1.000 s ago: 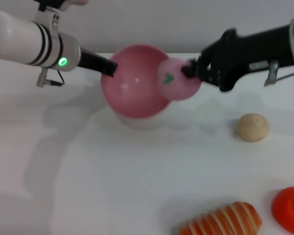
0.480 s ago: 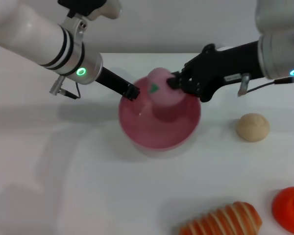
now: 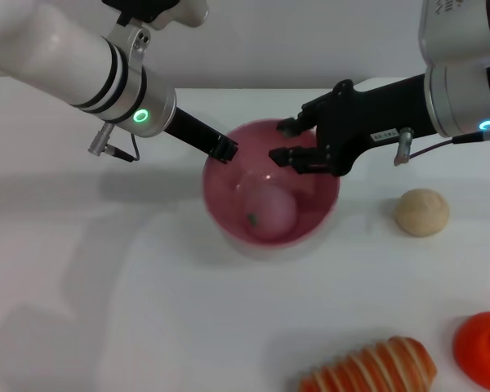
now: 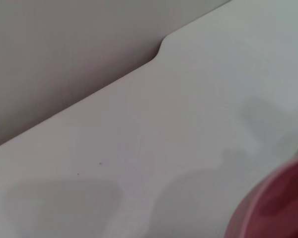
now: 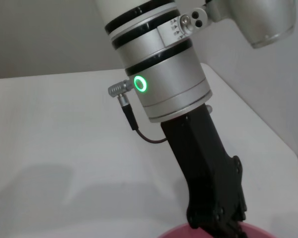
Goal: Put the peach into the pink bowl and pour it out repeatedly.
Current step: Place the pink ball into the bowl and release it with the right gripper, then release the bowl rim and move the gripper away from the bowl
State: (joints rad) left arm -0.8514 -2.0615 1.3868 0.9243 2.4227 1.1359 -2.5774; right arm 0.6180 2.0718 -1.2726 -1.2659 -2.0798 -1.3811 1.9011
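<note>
The pink bowl is held above the white table in the head view. The small pink peach lies inside it, its dark stem mark facing up. My left gripper is shut on the bowl's far-left rim. My right gripper is open and empty, just above the bowl's far rim, above the peach. The left wrist view shows a bit of the bowl's rim. The right wrist view shows my left arm and gripper on the bowl's rim.
A tan-beige ball lies right of the bowl. A striped orange-and-white loaf-like toy and an orange-red object lie at the front right. The white table has a back edge against a grey wall.
The bowl stayed held at the rim by my left gripper. My right gripper carried the peach over it, opened and let go; the peach now lies in the bowl.
</note>
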